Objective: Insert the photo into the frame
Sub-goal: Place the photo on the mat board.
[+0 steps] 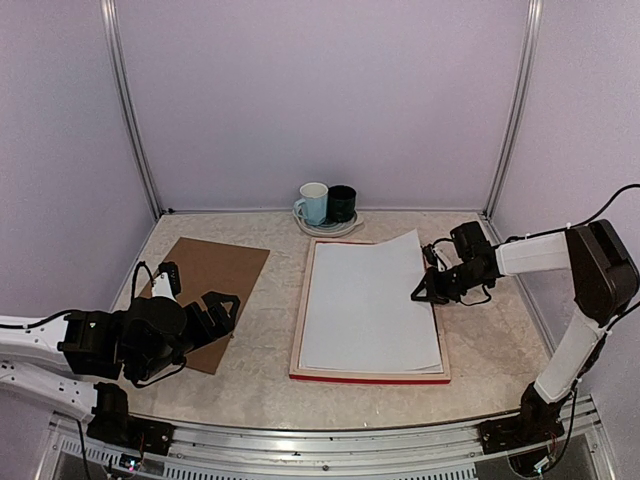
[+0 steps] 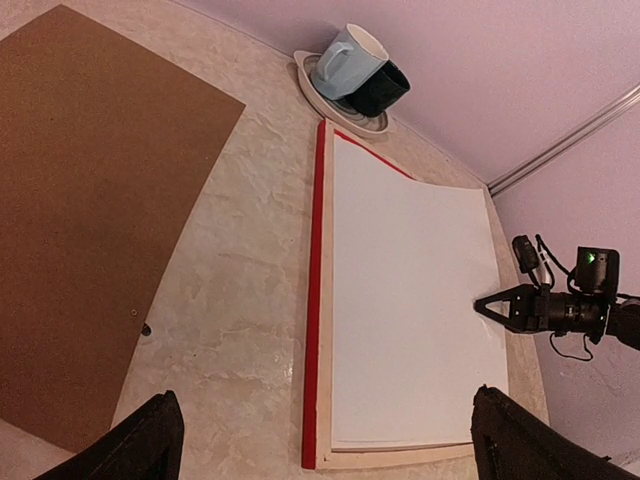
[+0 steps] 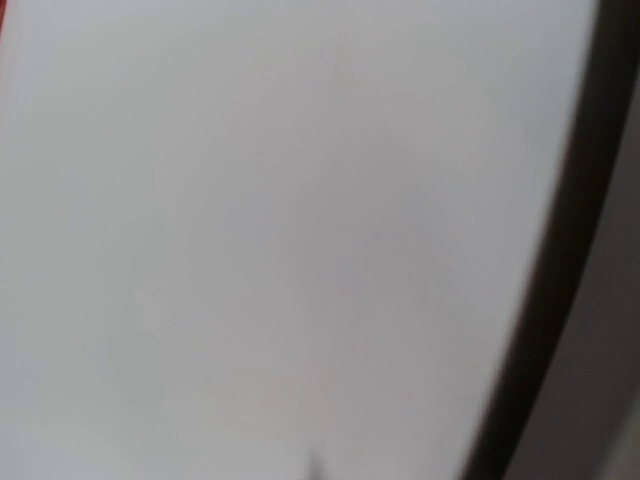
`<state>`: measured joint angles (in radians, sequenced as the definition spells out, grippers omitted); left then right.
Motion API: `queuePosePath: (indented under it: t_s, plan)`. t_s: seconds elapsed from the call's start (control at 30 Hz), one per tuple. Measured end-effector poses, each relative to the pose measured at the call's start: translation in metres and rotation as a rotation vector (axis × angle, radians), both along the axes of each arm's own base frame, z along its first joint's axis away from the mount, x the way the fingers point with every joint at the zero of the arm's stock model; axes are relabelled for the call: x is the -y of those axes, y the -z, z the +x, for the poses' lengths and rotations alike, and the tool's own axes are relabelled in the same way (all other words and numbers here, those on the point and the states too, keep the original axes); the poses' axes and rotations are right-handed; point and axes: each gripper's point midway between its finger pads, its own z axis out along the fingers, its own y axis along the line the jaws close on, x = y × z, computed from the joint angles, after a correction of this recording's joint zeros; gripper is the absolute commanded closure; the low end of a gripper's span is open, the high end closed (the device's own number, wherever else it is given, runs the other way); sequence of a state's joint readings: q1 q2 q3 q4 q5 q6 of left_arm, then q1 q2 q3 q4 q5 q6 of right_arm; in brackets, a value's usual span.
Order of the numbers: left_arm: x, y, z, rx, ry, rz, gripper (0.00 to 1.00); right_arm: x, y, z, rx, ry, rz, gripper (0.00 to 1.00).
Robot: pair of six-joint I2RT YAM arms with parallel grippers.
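Note:
The frame lies face down at the table's middle, its red edge and pale wood back showing. The photo rests in it, white back up, with the far right corner curled above the frame. My right gripper has its tips pinched together on the photo's right edge. The right wrist view is a blur of white photo, with no fingers seen. My left gripper hangs wide open over the near left of the table, left of the frame, and holds nothing.
A brown backing board lies flat on the left, partly under my left arm. A pale blue cup and a black cup stand on a plate at the back wall, just beyond the frame.

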<state>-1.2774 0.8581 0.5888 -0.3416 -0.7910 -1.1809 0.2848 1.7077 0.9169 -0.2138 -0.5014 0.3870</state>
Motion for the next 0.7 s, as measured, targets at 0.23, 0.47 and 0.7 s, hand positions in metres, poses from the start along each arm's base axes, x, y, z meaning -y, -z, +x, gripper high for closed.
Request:
queuePosePath:
  t_s: [0.23, 0.47, 0.7]
  plan:
    - [0.0, -0.001, 0.0, 0.001, 0.0, -0.004, 0.01, 0.001, -0.001, 0.0, 0.003, 0.003, -0.002, 0.68]
    - [0.002, -0.001, 0.0, 0.002, 0.001, -0.007, 0.01, 0.006, -0.017, 0.001, 0.046, 0.018, -0.026, 0.57]
    - [0.003, 0.0, 0.001, 0.002, 0.0, -0.009, 0.01, 0.014, -0.026, 0.002, 0.077, 0.036, -0.067, 0.5]
